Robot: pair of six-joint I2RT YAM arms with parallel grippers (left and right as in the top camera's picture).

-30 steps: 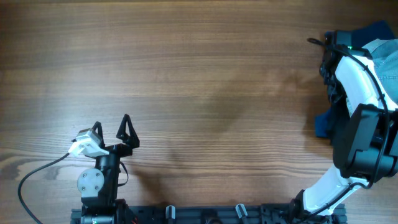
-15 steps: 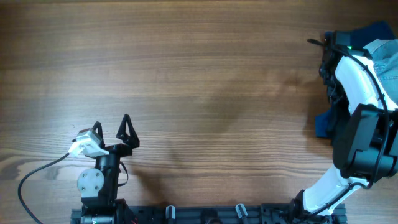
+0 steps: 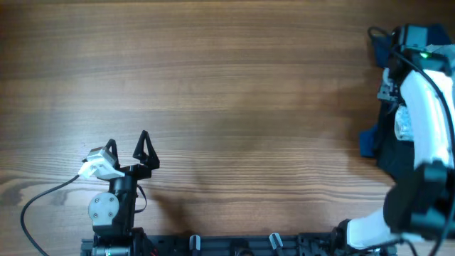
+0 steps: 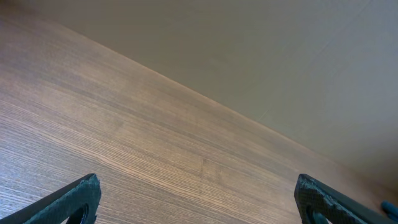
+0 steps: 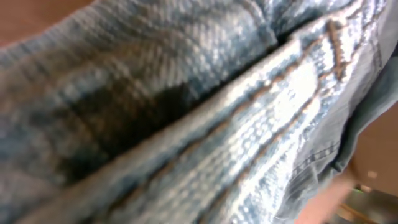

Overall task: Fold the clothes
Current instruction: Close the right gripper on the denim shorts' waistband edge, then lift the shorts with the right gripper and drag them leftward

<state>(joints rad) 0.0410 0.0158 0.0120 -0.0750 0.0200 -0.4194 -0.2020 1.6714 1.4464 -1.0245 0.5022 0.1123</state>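
Note:
The clothes (image 5: 205,118), light blue faded denim with a stitched seam, fill most of the right wrist view, blurred and very close. From overhead only a pale patch of the clothes (image 3: 404,126) shows beside the white right arm at the table's right edge. My right gripper (image 3: 392,99) points down into that pile. Its fingers are hidden by the fabric, and it looks shut on the denim. My left gripper (image 3: 128,141) rests at the front left, open, with only bare wood between its fingers (image 4: 81,194).
Dark blue fabric (image 3: 366,142) lies under and beside the right arm, with more dark blue fabric (image 3: 435,32) at the far right corner. A cable (image 3: 43,195) loops from the left gripper's camera. The wooden table (image 3: 234,85) spreads between the arms.
My right gripper has shut, and the right arm has risen a little and moved slightly farther back with denim against its camera. The left arm has not moved.

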